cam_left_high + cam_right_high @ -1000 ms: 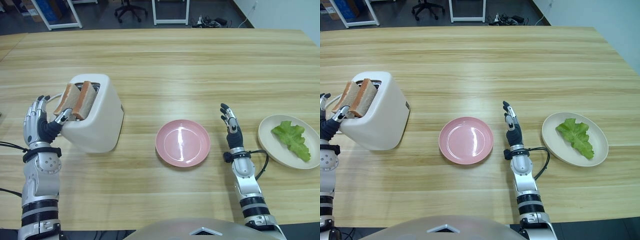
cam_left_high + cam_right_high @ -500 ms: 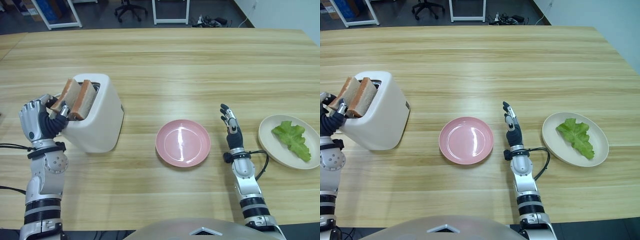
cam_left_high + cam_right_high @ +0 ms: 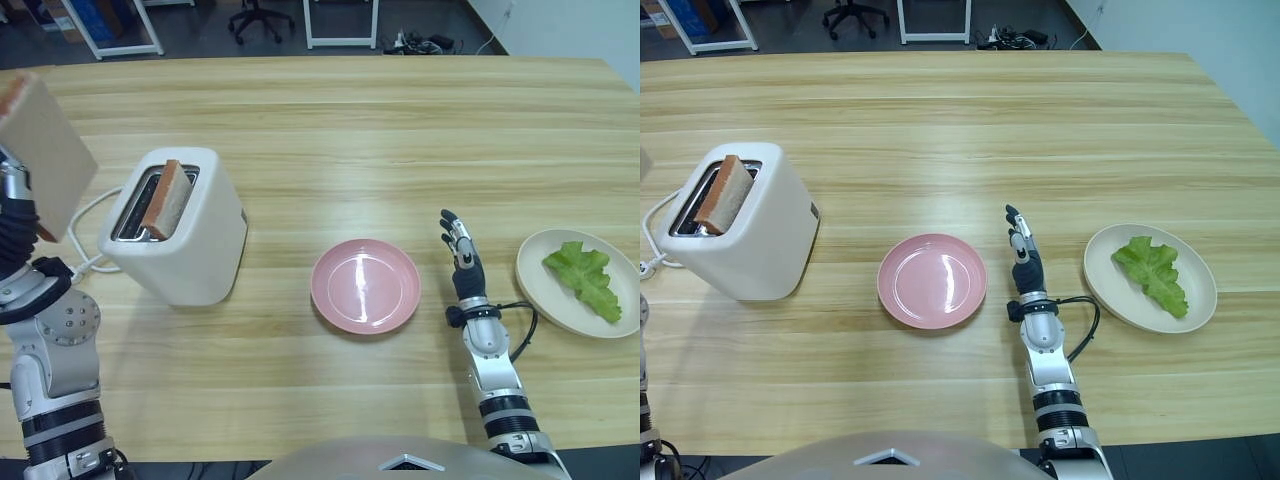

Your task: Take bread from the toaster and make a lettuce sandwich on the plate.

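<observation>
One bread slice (image 3: 40,150) is up in the air at the far left, clear of the toaster (image 3: 190,250), gripped from behind by the raised left hand (image 3: 10,190), whose fingers are mostly out of view. A second slice (image 3: 165,198) stands in the toaster's right slot. Right of the toaster lies the pink plate (image 3: 366,286). Just right of it the right hand (image 3: 460,250) stands upright, fingers straight, holding nothing. Lettuce (image 3: 585,278) lies on a cream plate (image 3: 545,290) at the right of the table (image 3: 400,130).

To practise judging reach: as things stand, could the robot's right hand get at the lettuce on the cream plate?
Probably yes. The right hand stands open and empty beside the cream plate, with only bare table between it and the lettuce.
</observation>
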Robot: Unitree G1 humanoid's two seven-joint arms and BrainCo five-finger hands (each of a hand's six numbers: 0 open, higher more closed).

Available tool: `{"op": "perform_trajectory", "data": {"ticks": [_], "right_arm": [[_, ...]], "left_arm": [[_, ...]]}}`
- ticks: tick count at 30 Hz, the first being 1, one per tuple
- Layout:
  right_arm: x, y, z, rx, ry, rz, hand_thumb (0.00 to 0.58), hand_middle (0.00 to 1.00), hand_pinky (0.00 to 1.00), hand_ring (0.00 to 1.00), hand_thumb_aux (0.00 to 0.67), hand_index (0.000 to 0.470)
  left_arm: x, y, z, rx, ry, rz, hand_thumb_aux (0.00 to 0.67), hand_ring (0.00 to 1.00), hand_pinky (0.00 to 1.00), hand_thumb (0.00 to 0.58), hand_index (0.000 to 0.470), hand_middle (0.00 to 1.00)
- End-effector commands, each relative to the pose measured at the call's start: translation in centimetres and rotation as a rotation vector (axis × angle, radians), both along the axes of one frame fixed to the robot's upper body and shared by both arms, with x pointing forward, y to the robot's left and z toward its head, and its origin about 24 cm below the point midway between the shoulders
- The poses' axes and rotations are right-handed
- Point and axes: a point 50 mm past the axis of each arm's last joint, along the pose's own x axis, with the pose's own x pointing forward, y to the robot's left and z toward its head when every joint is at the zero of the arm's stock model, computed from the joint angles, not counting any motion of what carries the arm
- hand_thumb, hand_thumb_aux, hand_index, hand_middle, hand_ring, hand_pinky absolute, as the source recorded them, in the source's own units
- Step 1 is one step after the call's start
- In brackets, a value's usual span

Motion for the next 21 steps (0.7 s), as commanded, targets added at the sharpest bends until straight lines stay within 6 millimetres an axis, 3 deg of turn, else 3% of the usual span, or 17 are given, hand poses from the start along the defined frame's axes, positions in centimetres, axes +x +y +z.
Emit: {"op": "perform_trajectory", "data": {"ticks": [1, 5, 10, 15, 18, 21], "right_arm": [[0.0, 0.0, -0.3, -0.003, 0.022, -0.002, 0.0, 0.0, 0.0, 0.0, 0.0, 0.0], [0.1, 0.1, -0.3, -0.002, 0.022, -0.001, 0.0, 0.0, 0.0, 0.0, 0.0, 0.0], [0.1, -0.2, -0.2, -0.005, 0.019, -0.004, 0.0, 0.0, 0.0, 0.0, 0.0, 0.0], [0.0, -0.4, -0.1, -0.006, 0.016, -0.013, 0.0, 0.0, 0.0, 0.0, 0.0, 0.0], [0.0, -0.4, -0.1, -0.007, 0.017, -0.01, 0.0, 0.0, 0.0, 0.0, 0.0, 0.0], [0.0, -0.4, -0.1, -0.008, 0.019, -0.01, 0.0, 0.0, 0.0, 0.0, 0.0, 0.0]], "left_arm": [[-0.4, -3.4, 1.9, -0.057, -0.095, -0.297, 0.67, 1.0, 1.0, 0.58, 0.47, 1.0], [0.9, -6.8, 1.5, -0.209, -0.017, -0.653, 0.67, 1.0, 1.0, 0.58, 0.47, 1.0], [3.6, -12.7, -2.1, -0.393, 0.224, -1.052, 0.67, 1.0, 1.0, 0.58, 0.47, 1.0], [6.9, -17.6, -9.1, -0.595, 0.607, -1.233, 0.67, 1.0, 1.0, 0.58, 0.47, 1.0], [8.2, -19.3, -13.3, -0.651, 0.805, -1.232, 0.67, 1.0, 1.0, 0.58, 0.47, 1.0], [8.9, -20.3, -16.2, -0.659, 0.936, -1.209, 0.67, 1.0, 1.0, 0.58, 0.47, 1.0]]}}
